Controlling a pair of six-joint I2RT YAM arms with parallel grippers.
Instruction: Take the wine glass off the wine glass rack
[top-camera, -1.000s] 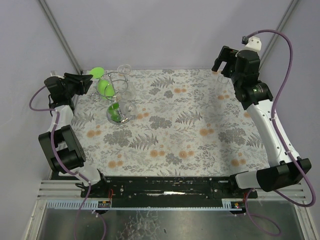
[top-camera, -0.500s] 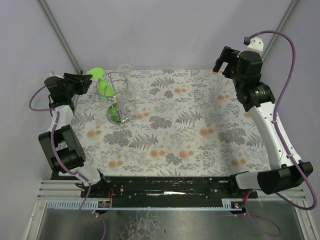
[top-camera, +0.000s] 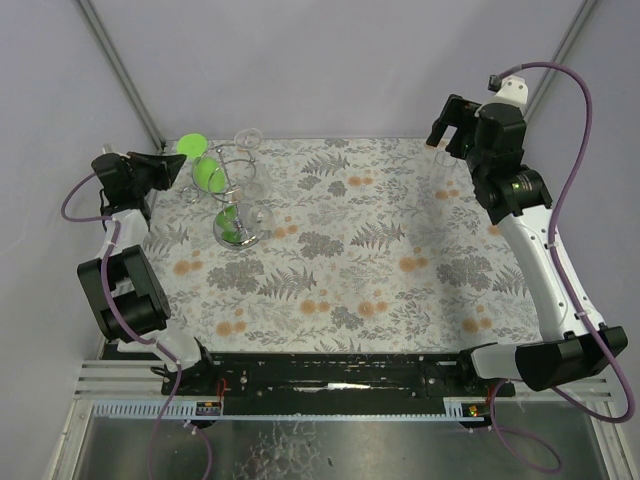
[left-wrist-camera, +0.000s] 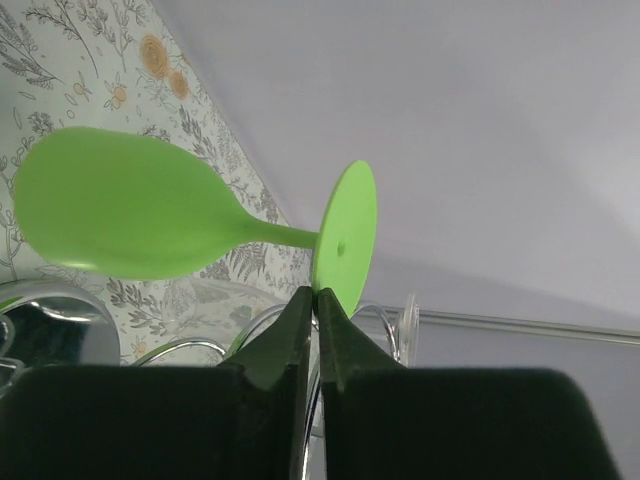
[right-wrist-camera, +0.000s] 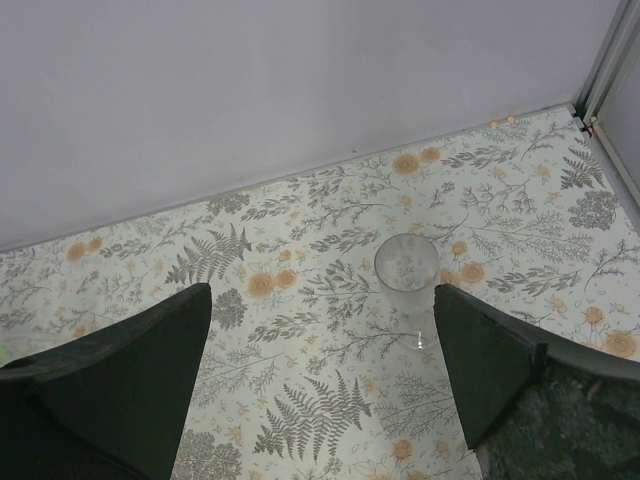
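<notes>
Shows a small shift from a second ago: at far left, the left gripper (left-wrist-camera: 317, 292) now closed on the foot of the green wine glass (left-wrist-camera: 130, 218); at far right, almost no change.

Pinches the thin rim of the glass's foot (left-wrist-camera: 347, 235), fingers all but touching each other. Holds the glass upside down, foot just past the fingertips. Sets the long axis crosswise to the fingers, stem then bowl reaching down into the rack (top-camera: 235, 232).

Places the glass above the wire loops (left-wrist-camera: 200, 345) in the wrist view, with no wire visible around the stem. Looks from above too close to the rack's top to say whether bowl and wire touch. Suggests the glass still hangs in the rack, only just gripped. Calls for a pull away from the rack, back along the left arm's own side. Risks the glass swinging or slipping, given so slight a hold on the foot's edge.

Farther right, across the table (top-camera: 380, 270), shows the right gripper (right-wrist-camera: 322, 292) raised over the far corner, fingers spread wide, holding nothing. Shows a clear glass (right-wrist-camera: 407, 268) standing upright on the table just beyond those fingers. Leaves the rack well apart from that arm, and the left arm plainly nearer.
</notes>
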